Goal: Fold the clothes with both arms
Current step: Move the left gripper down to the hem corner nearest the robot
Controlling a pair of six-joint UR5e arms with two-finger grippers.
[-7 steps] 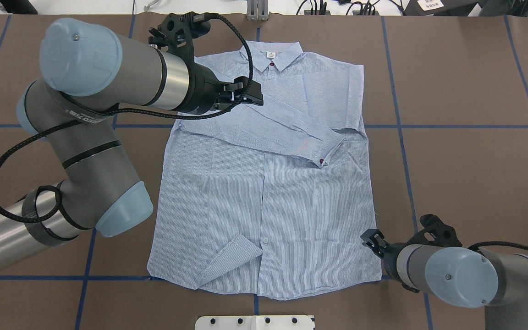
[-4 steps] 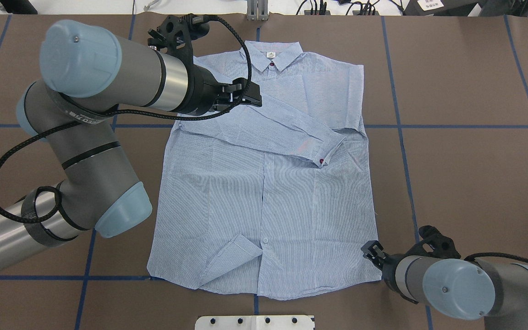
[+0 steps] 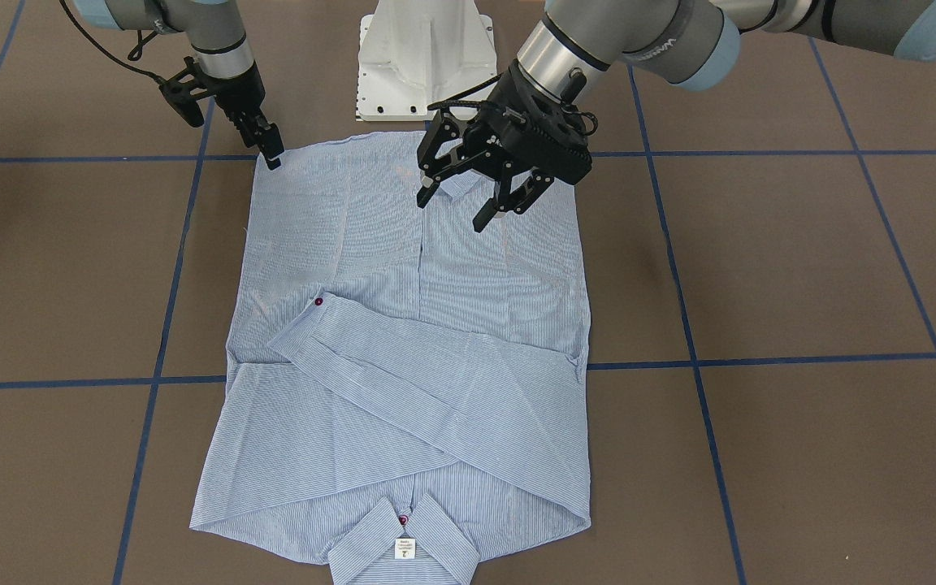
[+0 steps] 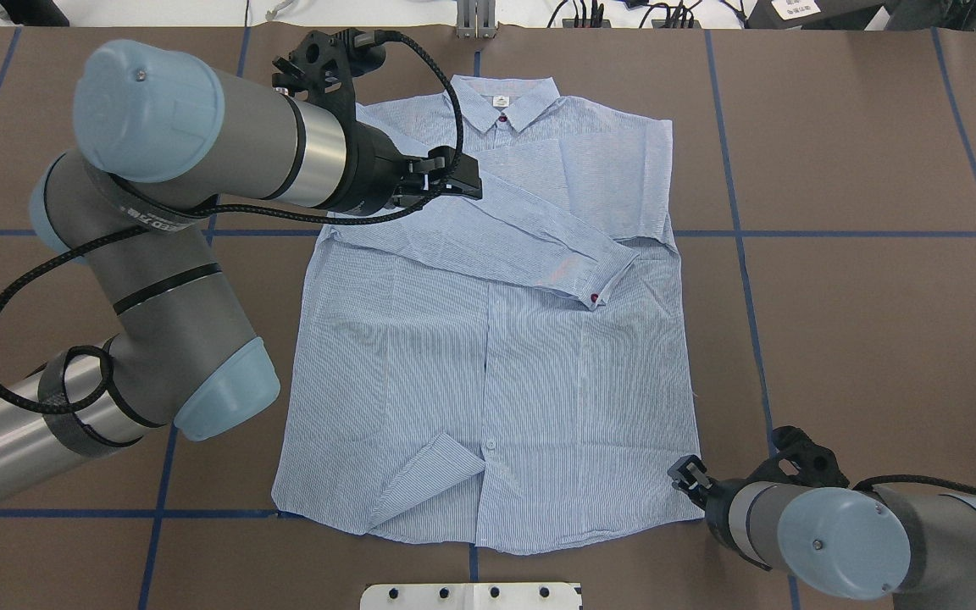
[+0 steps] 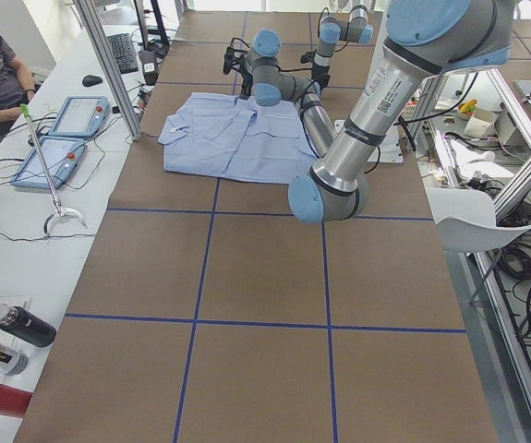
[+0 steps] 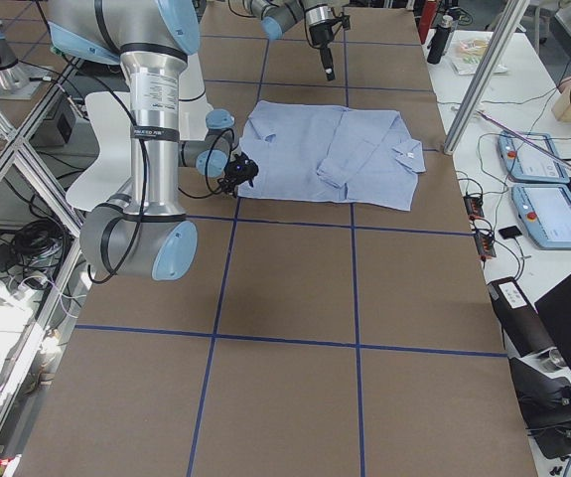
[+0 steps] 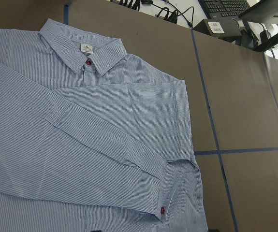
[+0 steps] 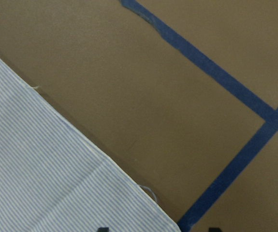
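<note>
In the front-facing view, your left gripper (image 3: 453, 210) hangs with its jaws spread wide and empty. The shirt (image 3: 452, 268) lies flat right beneath it, one sleeve (image 3: 403, 357) folded across the chest. Your right gripper (image 3: 273, 154) stands at the hem corner (image 3: 275, 175). From overhead, that corner lies just ahead of the right gripper. The right wrist camera shows both fingertips (image 8: 102, 228) apart, gripping nothing, with the corner between them on the brown table (image 8: 177, 96).

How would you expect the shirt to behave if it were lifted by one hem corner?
Probably floppy: the shirt lies flat with its sleeve draped across, so it should sag. Likely light, as the cloth looks thin with soft creases.
</note>
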